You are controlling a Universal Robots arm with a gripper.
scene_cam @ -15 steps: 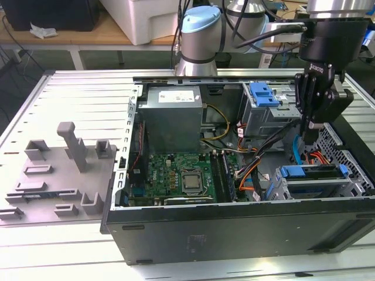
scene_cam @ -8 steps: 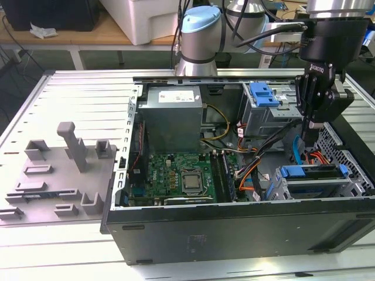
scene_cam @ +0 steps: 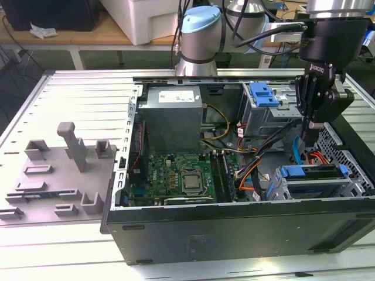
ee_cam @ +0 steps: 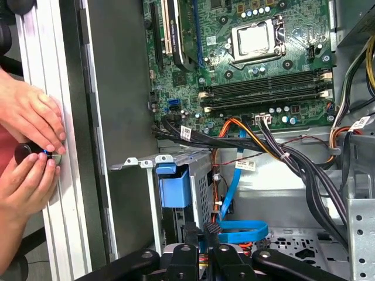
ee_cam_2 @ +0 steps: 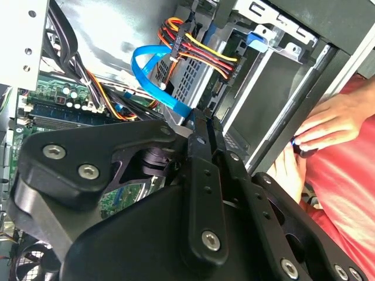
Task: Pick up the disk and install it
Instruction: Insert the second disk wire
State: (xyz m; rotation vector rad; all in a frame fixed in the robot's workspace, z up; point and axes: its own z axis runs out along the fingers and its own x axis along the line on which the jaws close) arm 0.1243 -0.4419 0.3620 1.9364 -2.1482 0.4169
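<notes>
Hovering inside the open computer case near the drive cage, claw nearly closed on the flat blue cable, poised above the bay; disk not grasped.

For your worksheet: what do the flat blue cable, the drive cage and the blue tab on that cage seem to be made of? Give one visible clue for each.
Flat blue cable: apparently flexible plastic sheathing, smooth with a slight sheen; it bends into loops.
Drive cage: likely bare sheet metal, dull silver; thin folded edges and punched holes.
Blue tab: probably moulded plastic, matte, uniformly coloured, with rounded edges.
</notes>
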